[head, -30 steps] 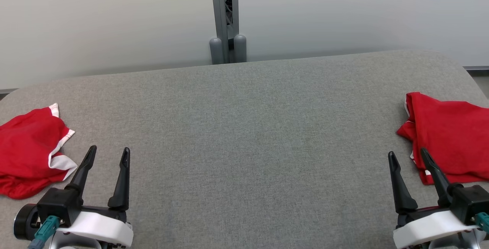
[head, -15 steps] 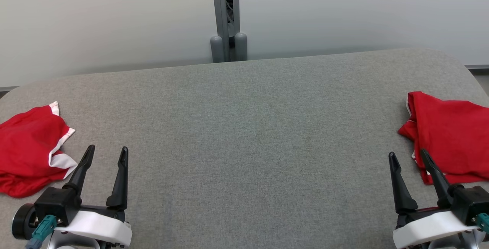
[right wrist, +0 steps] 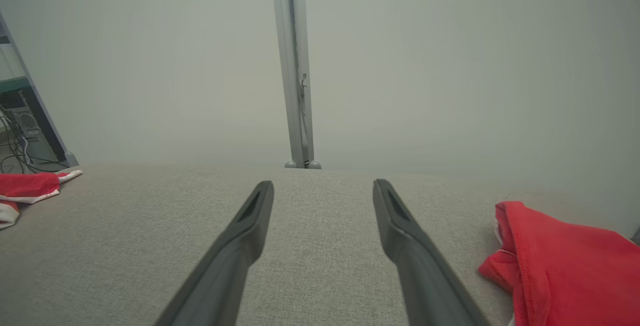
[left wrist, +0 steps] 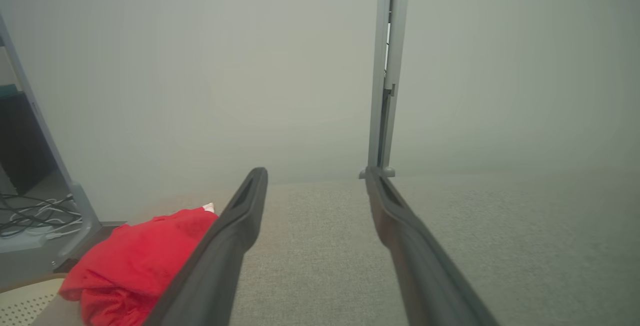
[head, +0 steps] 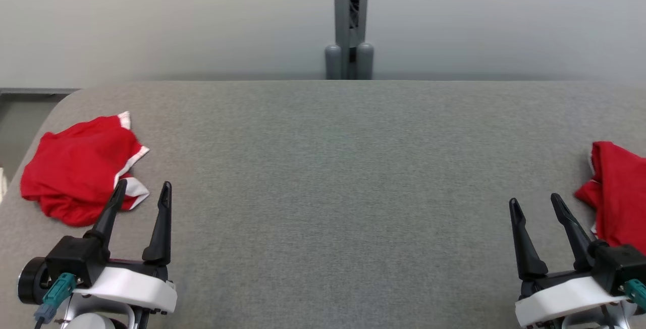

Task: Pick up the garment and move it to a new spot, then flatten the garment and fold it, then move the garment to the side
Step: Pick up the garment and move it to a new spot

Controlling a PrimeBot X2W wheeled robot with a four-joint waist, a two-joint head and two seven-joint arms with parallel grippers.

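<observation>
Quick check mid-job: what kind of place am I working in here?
Likely a lab or test bay: cloth-covered grey table, plain pale panels joined by a metal post, loose cables on the floor.

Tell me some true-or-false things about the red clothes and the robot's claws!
1. The left gripper is open and holds nothing. True.
2. The right gripper is shut on the red cloth garment at the right. False: its fingers are spread and empty, and that garment lies on the table beside it.
3. The crumpled red garment with white trim lies near the left end of the grey fabric-covered table. True.
4. Both garments are piled together in the table's middle. False: they lie apart, one near each end.
5. A grey metal post stands behind the table's far edge. True.
</observation>
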